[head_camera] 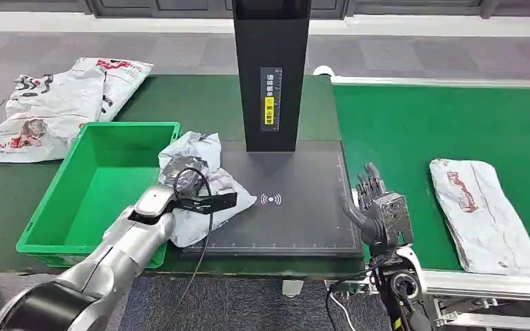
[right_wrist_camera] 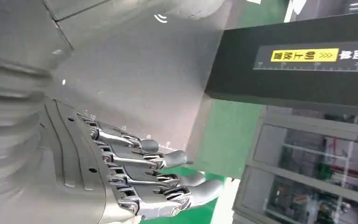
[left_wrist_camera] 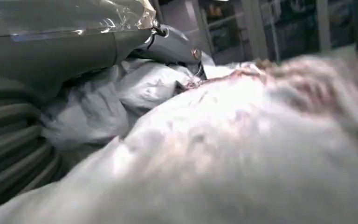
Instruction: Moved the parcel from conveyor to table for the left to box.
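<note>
Parcel (head_camera: 200, 181): white plastic, red and black print, crumpled. Box (head_camera: 96, 186): bright green. Scanner pad (head_camera: 297, 200): dark grey, white grid marks, white signal icon. Scanner post (head_camera: 271, 69): black, yellow label. Conveyor (head_camera: 400, 131): green. Second parcel (head_camera: 483, 214): white, red logo. Right hand (head_camera: 376, 207): silver, dark fingers.

Left hand (head_camera: 183, 181) gripping parcel (head_camera: 203, 189)

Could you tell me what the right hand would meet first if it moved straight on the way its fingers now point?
Probably nothing nearby: the right hand is open beside the scanner pad, fingers pointing away up the table. Depth is unclear.
</note>
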### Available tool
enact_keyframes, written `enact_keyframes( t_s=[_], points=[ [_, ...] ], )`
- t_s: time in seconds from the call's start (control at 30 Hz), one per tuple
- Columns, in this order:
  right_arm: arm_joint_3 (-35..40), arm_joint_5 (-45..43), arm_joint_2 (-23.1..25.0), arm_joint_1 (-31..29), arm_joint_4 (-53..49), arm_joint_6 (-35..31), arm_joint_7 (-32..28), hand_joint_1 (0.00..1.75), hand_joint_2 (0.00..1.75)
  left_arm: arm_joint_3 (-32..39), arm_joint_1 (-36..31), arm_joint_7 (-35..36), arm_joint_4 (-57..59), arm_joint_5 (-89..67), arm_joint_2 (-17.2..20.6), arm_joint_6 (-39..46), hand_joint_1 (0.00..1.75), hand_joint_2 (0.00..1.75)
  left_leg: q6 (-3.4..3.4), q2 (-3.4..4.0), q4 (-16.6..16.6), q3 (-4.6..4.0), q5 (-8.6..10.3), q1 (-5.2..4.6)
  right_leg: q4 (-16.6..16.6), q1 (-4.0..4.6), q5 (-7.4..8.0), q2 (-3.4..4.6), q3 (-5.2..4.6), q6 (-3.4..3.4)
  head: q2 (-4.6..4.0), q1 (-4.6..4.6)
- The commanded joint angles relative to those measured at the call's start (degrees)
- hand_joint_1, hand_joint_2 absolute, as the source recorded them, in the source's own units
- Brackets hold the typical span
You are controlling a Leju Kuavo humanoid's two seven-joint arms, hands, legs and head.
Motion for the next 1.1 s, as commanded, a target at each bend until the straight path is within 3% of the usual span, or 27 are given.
enact_keyframes(
  t_s=[0.03, 0.1, 0.27, 0.5, 0.73, 0.83, 0.9, 1.0, 1.1],
  points=[
    [-2.7, -0.3, 0.5, 0.1, -0.7, 0.3, 1.0, 0.0, 1.75, 3.0, 2.4, -3.8, -10.7, 5.7, -1.3, 14.2, 1.75, 1.75, 0.02, -0.01, -0.1, -0.12, 0.02, 0.02, -0.1, 0.03, 0.02, -0.04, -0.1, -0.01, 0.0, -0.02],
    [-2.0, -0.9, 0.2, -0.8, 1.2, -0.2, 0.5, 0.0, 1.75, 5.1, 3.9, -6.6, -17.9, 11.4, -1.5, 20.5, 1.75, 1.75, 0.01, -0.01, 0.0, -0.21, -0.02, 0.05, -0.1, 0.08, 0.0, -0.03, -0.19, -0.02, -0.02, -0.02],
    [-0.7, -1.9, -0.3, -3.6, 5.0, -0.8, -0.7, 0.0, 1.75, 6.7, 5.1, -9.3, -25.3, 17.4, -0.6, 25.1, 1.75, 1.75, 0.05, 0.1, -0.1, -0.51, -0.03, 0.08, -0.1, 0.09, 0.02, 0.11, -0.46, 0.0, -0.02, -0.02],
    [0.9, -3.6, -0.7, -6.3, 8.0, -1.7, -1.6, 0.0, 1.75, 24.6, 7.1, -14.5, -34.7, 11.7, -1.9, 26.1, 1.75, 1.75, 0.01, 0.21, 0.0, -0.71, -0.06, 0.09, 0.0, 0.09, 0.06, 0.26, -0.7, 0.0, 0.0, -0.02],
    [0.9, -3.7, -0.7, -6.3, 7.9, -1.7, -1.6, 0.0, 1.75, 26.0, 7.7, -14.8, -35.6, 10.6, -2.6, 26.1, 1.75, 1.75, 0.01, 0.14, -0.1, -0.68, -0.03, 0.07, -0.1, 0.11, 0.04, 0.18, -0.68, 0.0, -0.02, -0.02],
    [0.9, -3.7, -0.3, -6.1, 8.4, -1.9, -1.6, 0.0, 1.75, 31.8, 9.0, -8.5, -35.1, -0.3, -2.5, 26.1, 1.75, 1.75, 0.04, 0.11, -0.2, -0.57, -0.01, 0.08, -0.2, 0.12, 0.06, 0.13, -0.55, 0.01, -0.02, -0.02],
    [0.9, -3.6, -0.1, -6.3, 9.0, -2.1, -1.6, 0.0, 1.75, 32.6, 10.3, -1.6, -32.7, -4.2, 0.4, 26.1, 1.75, 1.75, 0.03, 0.23, -0.1, -0.6, -0.05, 0.06, -0.1, 0.06, 0.05, 0.24, -0.62, 0.01, 0.0, -0.02],
    [0.8, -3.6, -0.1, -6.6, 9.2, -2.1, -1.6, 0.0, 1.75, 32.8, 10.5, -0.3, -31.0, -3.7, 2.0, 26.1, 1.75, 1.75, 0.03, 0.37, -0.2, -0.46, -0.05, 0.07, -0.2, 0.05, 0.08, 0.36, -0.5, -0.01, 0.0, -0.02],
    [0.1, -3.2, 0.7, -6.9, 8.5, -2.5, -1.2, 0.0, 1.75, 32.9, 9.8, 6.4, -25.7, -6.9, 4.0, 26.1, 1.75, 1.75, -0.01, 0.37, -0.2, -0.53, -0.08, 0.1, -0.1, 0.07, 0.06, 0.39, -0.58, -0.04, 0.0, -0.02]
  ],
)
